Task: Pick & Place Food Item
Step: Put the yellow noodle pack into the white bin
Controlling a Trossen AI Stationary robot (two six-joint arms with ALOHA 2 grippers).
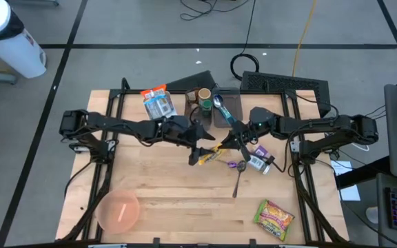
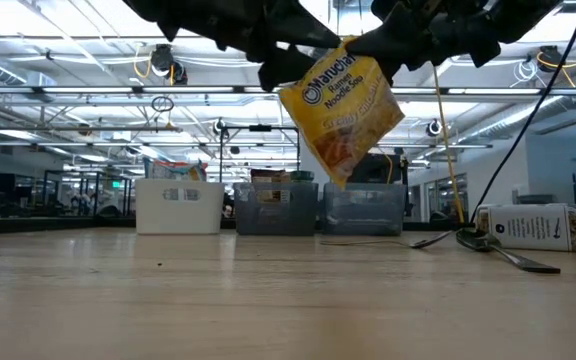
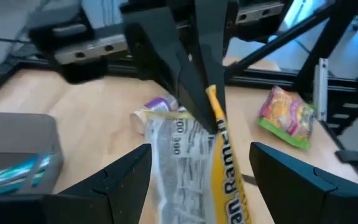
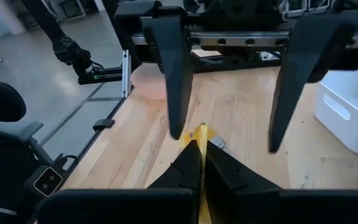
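Note:
A yellow ramen noodle packet (image 2: pixel 343 105) hangs in the air above the table's middle, also seen in the high view (image 1: pixel 210 155). My right gripper (image 4: pixel 199 142) reaches in from the table's right and is shut on the packet. My left gripper (image 3: pixel 201 148) comes from the left and is open. Its two fingers stand on either side of the packet (image 3: pixel 185 168), and no touch shows. In the high view the two grippers (image 1: pixel 204 147) (image 1: pixel 222 143) meet head-on over the packet. My right gripper pinches the packet's yellow sealed edge (image 3: pixel 213 102) between its two shut fingers (image 3: pixel 188 74), at the packet's upper end. The fingers come nearly level from the table's right. The packet hangs tilted below them, clear of the table.
On the table lie a spoon (image 1: pixel 238 180), a bottle with a white label (image 1: pixel 259 162), a colourful snack bag (image 1: pixel 274 219) near the front right and a pink bowl (image 1: pixel 119 210) at the front left. At the far edge stand a white bin (image 1: pixel 158 103) and grey bins (image 1: pixel 216 103).

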